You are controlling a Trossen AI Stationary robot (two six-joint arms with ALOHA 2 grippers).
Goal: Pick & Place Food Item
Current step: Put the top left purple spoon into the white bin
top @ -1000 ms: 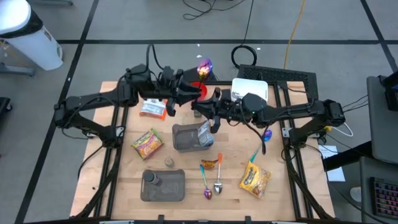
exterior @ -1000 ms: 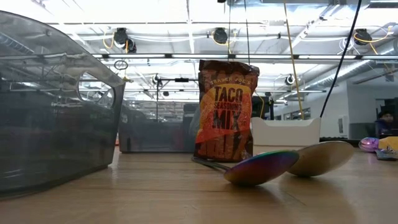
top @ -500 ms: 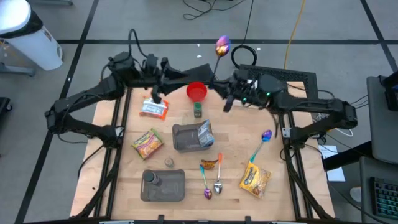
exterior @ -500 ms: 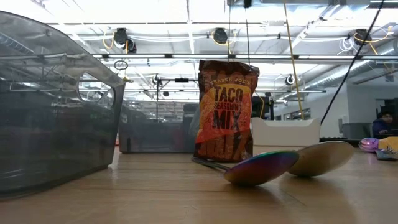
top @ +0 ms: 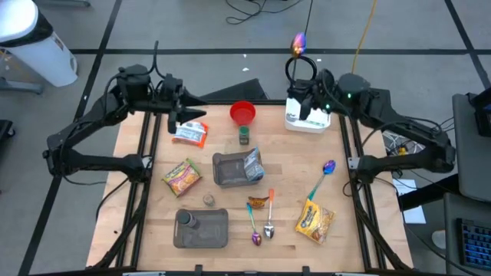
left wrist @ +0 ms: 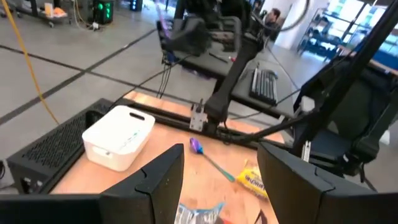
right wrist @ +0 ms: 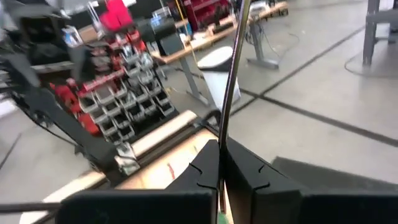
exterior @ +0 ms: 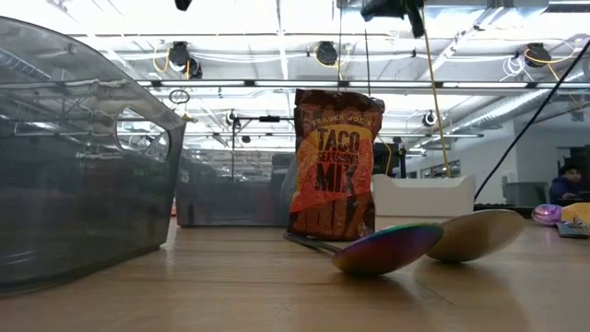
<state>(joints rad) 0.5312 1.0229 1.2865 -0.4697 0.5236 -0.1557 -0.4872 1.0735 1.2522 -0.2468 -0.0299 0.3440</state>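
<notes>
My left gripper [top: 192, 116] hangs open over the table's far left, just beyond a white-and-orange food packet [top: 189, 134] that lies flat; nothing is between its fingers [left wrist: 163, 180]. My right gripper [top: 301, 93] is at the far right over a white box [top: 311, 119], shut on an iridescent spoon [top: 298, 42]. Other food packets lie flat on the wood: a yellow one [top: 182, 176], a yellow one near the front right [top: 314, 221], and a taco seasoning packet [exterior: 335, 164]. My right gripper pinches the spoon's thin metal handle [right wrist: 222, 134] between its two shut fingers [right wrist: 205, 171]. The handle rises from the fingertips and the coloured bowl [top: 298, 42] is at the top. The spoon is lifted clear of the table.
A red bowl [top: 243, 113] and a small jar [top: 244, 136] stand at the far middle. A grey tray [top: 225, 170] holds a silver bag [top: 252, 164]. A second grey tray [top: 202, 228] and two spoons [top: 262, 228] lie near the front; a purple spoon [top: 325, 173] lies at the right.
Both arms have drawn back from the table's middle. My left gripper went toward the left edge, away from the red bowl. My right gripper went toward the far right corner, carrying the spoon, whose bowl stays uppermost.
</notes>
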